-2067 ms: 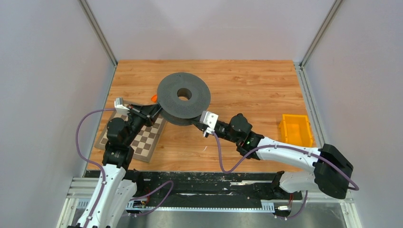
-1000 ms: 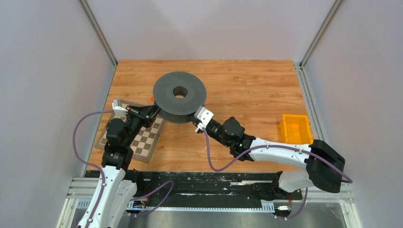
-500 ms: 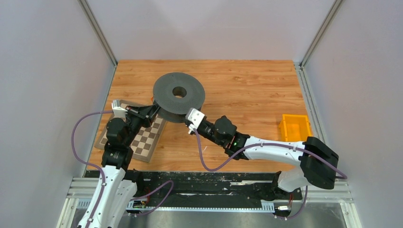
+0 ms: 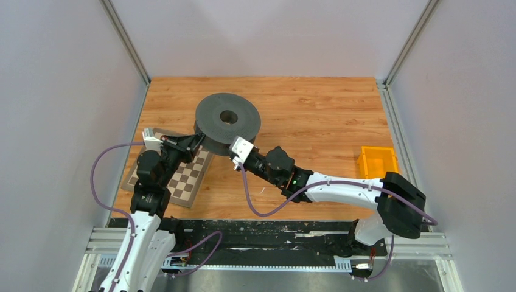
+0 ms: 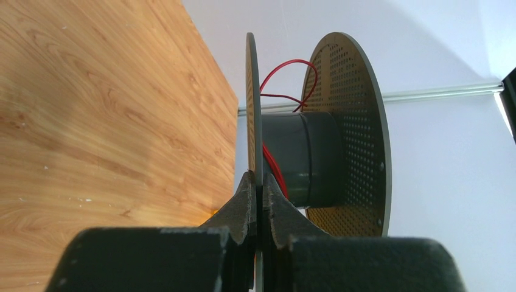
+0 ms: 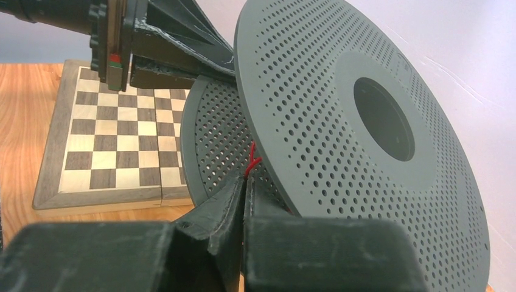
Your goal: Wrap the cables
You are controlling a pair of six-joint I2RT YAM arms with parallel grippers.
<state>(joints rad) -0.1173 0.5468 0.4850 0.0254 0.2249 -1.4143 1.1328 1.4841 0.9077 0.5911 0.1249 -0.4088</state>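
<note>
Now my right arm has swung leftward round the near rim of the spool [image 4: 228, 125], which has drifted slightly left with it; I judge that lays another part-turn of cable [image 6: 251, 159] on the hub. My right gripper [image 6: 243, 182] pinches the red strand at its fingertips, under the top flange. My left gripper [image 5: 258, 182] is clamped on a flange rim just ahead of it. I count one spool, one chessboard [image 4: 182, 179], one yellow bin [image 4: 378, 165], two grippers, one cable.
</note>
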